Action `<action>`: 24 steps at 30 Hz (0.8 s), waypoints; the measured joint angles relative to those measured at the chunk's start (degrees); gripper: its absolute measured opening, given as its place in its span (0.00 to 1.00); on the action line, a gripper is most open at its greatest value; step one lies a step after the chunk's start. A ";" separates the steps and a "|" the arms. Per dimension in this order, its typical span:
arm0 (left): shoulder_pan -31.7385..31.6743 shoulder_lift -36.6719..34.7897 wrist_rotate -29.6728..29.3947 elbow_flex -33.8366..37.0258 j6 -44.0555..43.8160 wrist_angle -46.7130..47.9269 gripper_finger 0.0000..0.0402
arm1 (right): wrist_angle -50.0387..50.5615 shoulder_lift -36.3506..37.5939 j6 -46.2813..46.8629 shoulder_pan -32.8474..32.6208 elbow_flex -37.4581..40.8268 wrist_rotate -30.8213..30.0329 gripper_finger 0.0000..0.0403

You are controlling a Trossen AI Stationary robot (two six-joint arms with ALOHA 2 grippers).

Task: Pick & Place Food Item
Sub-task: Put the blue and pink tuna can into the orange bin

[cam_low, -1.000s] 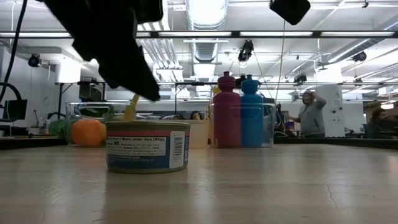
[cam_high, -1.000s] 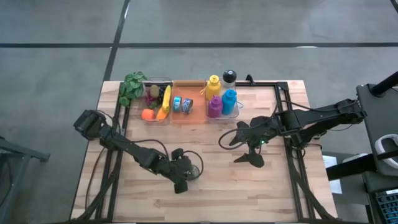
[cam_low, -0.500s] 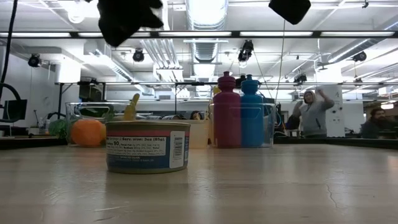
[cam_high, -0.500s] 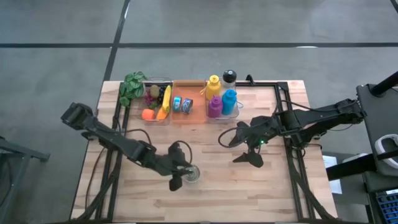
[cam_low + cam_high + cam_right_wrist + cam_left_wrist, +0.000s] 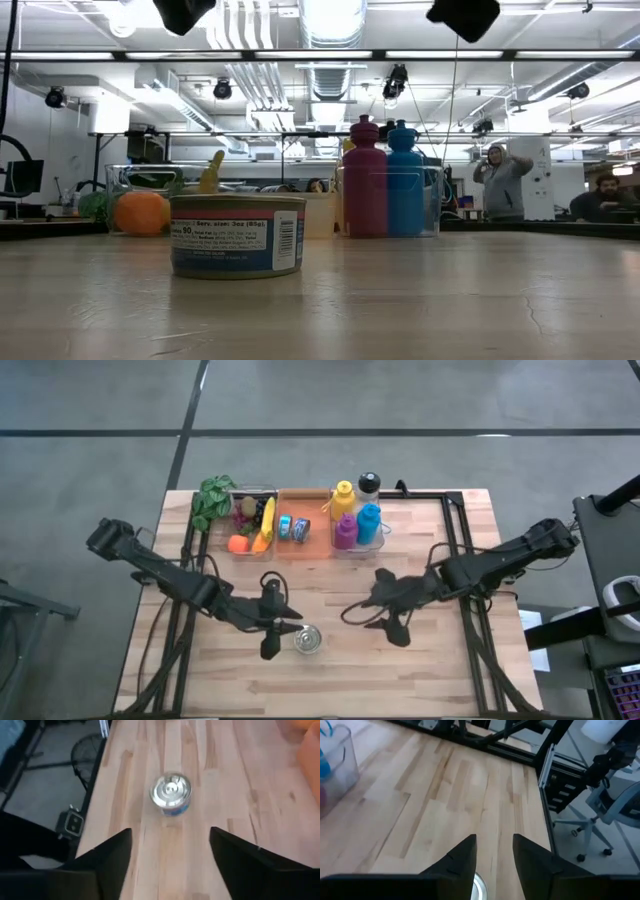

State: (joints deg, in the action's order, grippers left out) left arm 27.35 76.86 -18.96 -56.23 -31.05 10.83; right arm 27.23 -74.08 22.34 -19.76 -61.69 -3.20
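A: Item one, tin can [image 5: 308, 641]: stood upright on the tabletop [image 5: 440, 670], lid up; free of both arms; just beside the left end effector [image 5: 272, 628], on its right.

B: Left end effector: fingers [image 5: 461, 857] parted by a narrow gap, nothing between them; raised above the wood.

A: Right end effector [image 5: 372, 614]: fingers [image 5: 112, 851] spread wide, empty; can ahead of it, apart.

B: Bins [image 5: 255, 520] of food and bottles [image 5: 368, 523]: at the tabletop's far edge, well beyond both.
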 joint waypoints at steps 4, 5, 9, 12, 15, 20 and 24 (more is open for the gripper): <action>0.04 -0.62 -0.47 0.00 0.90 0.86 0.32 | -0.86 -3.37 0.12 -0.84 0.00 -0.23 0.52; 0.04 -0.72 -0.58 -0.01 0.90 0.95 0.32 | -1.36 -4.12 0.07 -1.02 0.00 -0.21 0.49; 0.06 -0.94 -0.66 0.00 0.90 3.09 0.32 | -4.21 -7.04 -0.08 -1.31 0.00 0.18 0.38; 0.09 -0.94 -0.66 0.00 0.90 3.88 0.33 | -6.45 -8.67 -0.23 -1.51 -0.02 0.22 0.30; 0.08 -0.94 -0.67 0.00 0.90 4.22 0.32 | -7.46 -9.85 0.31 -1.70 -0.02 0.22 0.23; 0.09 -0.94 -0.66 0.00 0.90 4.35 0.32 | -9.07 -11.77 3.26 -2.11 -0.02 0.24 0.14; 0.18 -0.96 -0.59 -0.24 0.52 4.97 0.33 | -9.77 -13.61 6.07 -2.15 -0.02 0.40 0.08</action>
State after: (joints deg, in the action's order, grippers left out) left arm 27.53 75.90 -19.55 -56.47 -30.53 15.80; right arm 17.45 -87.69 28.41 -21.91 -61.71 -2.81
